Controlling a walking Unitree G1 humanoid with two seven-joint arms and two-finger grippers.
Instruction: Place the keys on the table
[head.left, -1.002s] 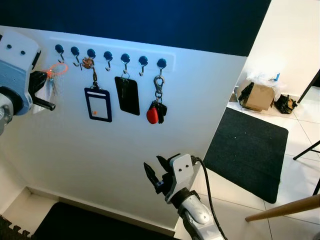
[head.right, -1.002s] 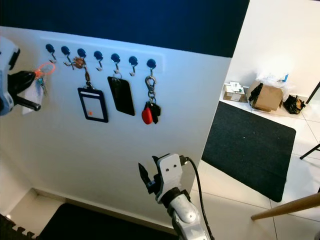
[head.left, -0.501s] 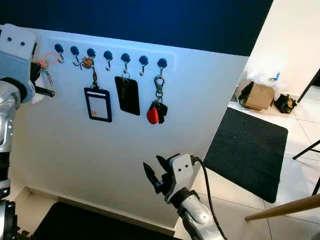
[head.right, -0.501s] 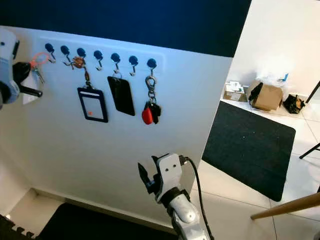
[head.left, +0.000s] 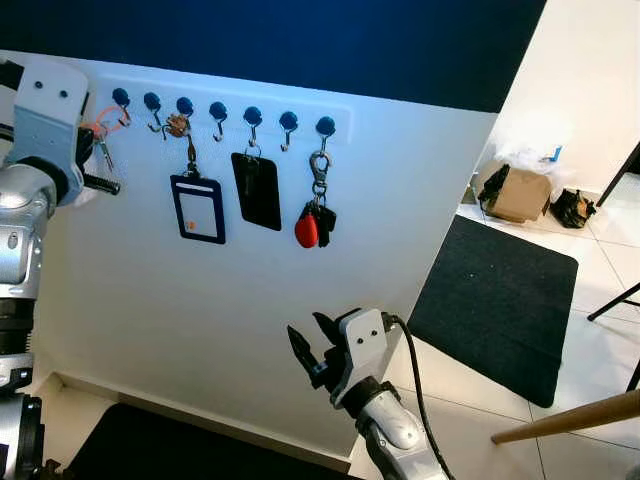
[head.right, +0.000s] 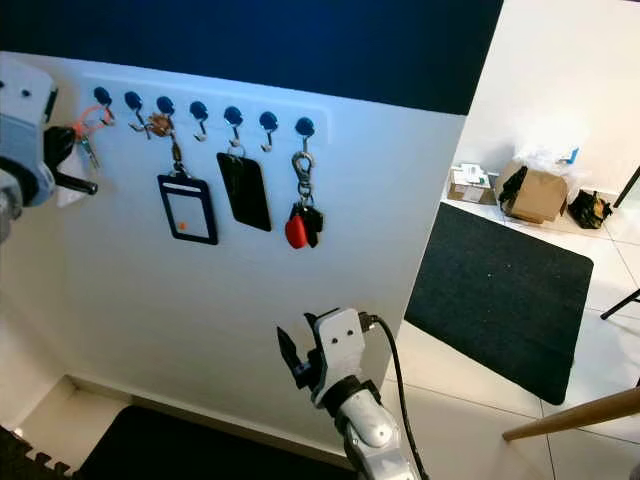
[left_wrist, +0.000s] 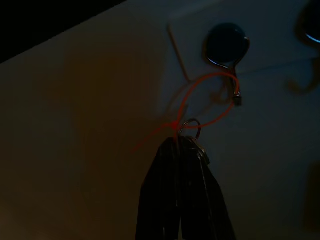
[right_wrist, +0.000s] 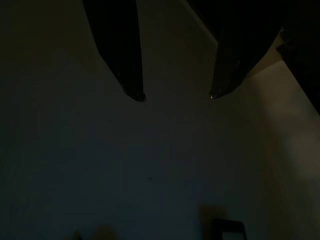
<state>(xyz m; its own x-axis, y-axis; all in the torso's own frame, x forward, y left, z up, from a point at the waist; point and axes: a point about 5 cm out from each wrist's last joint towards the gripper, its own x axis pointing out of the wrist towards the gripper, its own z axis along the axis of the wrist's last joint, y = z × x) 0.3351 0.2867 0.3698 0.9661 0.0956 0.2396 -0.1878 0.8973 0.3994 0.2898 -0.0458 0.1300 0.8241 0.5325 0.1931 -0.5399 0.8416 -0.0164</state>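
A small bunch of keys (head.left: 101, 152) on a metal ring (left_wrist: 189, 131) with a thin orange loop (left_wrist: 207, 100) is held up at the white wall board. My left gripper (head.left: 97, 168) is shut on the keys, its fingertips (left_wrist: 172, 150) pinched just below the ring. The orange loop lies right under the leftmost blue hook (head.left: 120, 98); whether it hangs on the hook I cannot tell. My right gripper (head.left: 312, 351) is low in front of the wall, open, with nothing between its fingers (right_wrist: 131, 75).
On the hook row hang a blue badge holder (head.left: 197, 208), a black card (head.left: 258, 190) and a red-tagged key bunch (head.left: 312, 224). A black mat (head.left: 497, 300), a cardboard box (head.left: 520, 193) and bags lie to the right. A wooden pole (head.left: 565, 415) crosses the lower right.
My left gripper has carried the keys towards the wall, bringing the orange loop close under the leftmost hook. The right arm has stayed put.
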